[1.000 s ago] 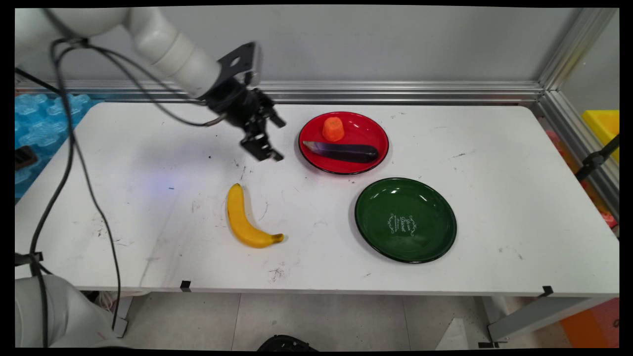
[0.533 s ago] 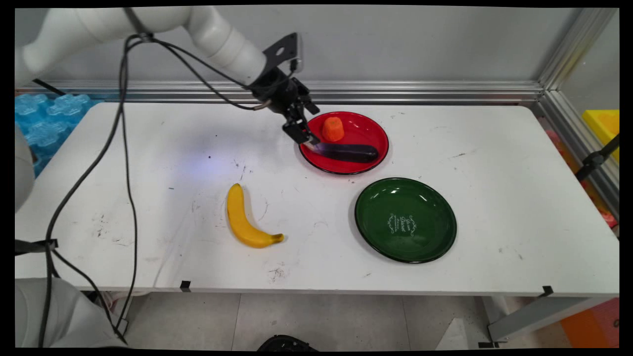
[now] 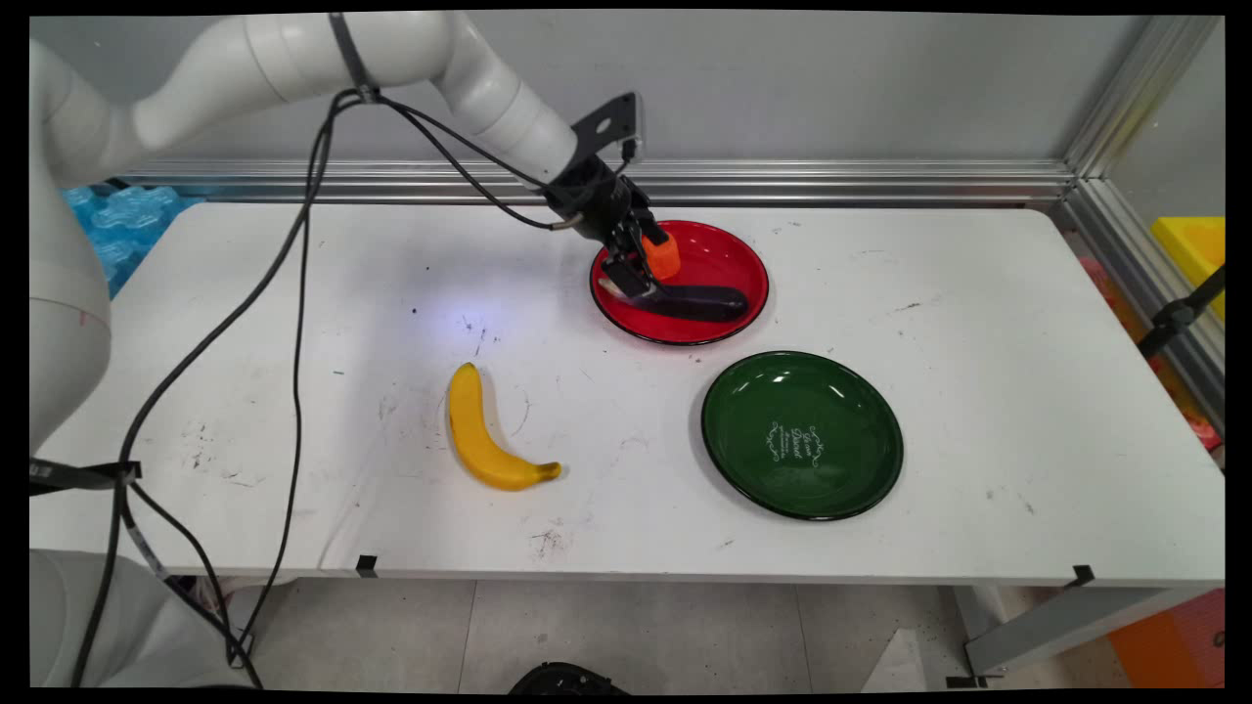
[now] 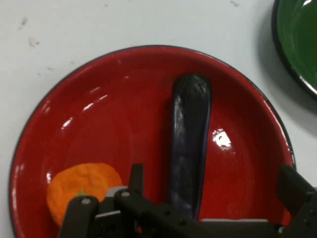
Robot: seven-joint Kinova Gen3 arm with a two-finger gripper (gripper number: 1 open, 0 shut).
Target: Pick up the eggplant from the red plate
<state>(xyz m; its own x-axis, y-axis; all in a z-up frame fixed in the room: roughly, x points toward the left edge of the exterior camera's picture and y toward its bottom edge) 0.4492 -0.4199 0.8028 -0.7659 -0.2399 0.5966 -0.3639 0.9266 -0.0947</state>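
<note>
The black gripper (image 3: 641,266) hangs low over the left part of the red plate (image 3: 724,256), its two fingers spread apart and holding nothing. In the hand view the fingers (image 4: 136,179) stand on either side of the near end of the dark purple eggplant (image 4: 189,139), one finger close beside it and the other well out toward the plate's rim, and whether either finger touches the eggplant cannot be told. The eggplant (image 3: 699,302) lies flat in the near half of the red plate (image 4: 114,114), running left to right in the main view, with its pale stem end showing just left of the gripper's fingers. An orange carrot piece (image 3: 664,256) stands upright in the far left part of the same plate, just beside the gripper; in the hand view the carrot piece (image 4: 84,186) shows at the lower left, apart from the eggplant. A green plate (image 3: 743,460) with a pale ornament at its middle sits on the white table (image 3: 978,372) to the right and nearer, close to the red plate but not touching it; its edge (image 4: 292,44) shows at the upper right of the hand view. A yellow banana (image 3: 481,438) lies on the table well to the left and near, apart from both plates.
</note>
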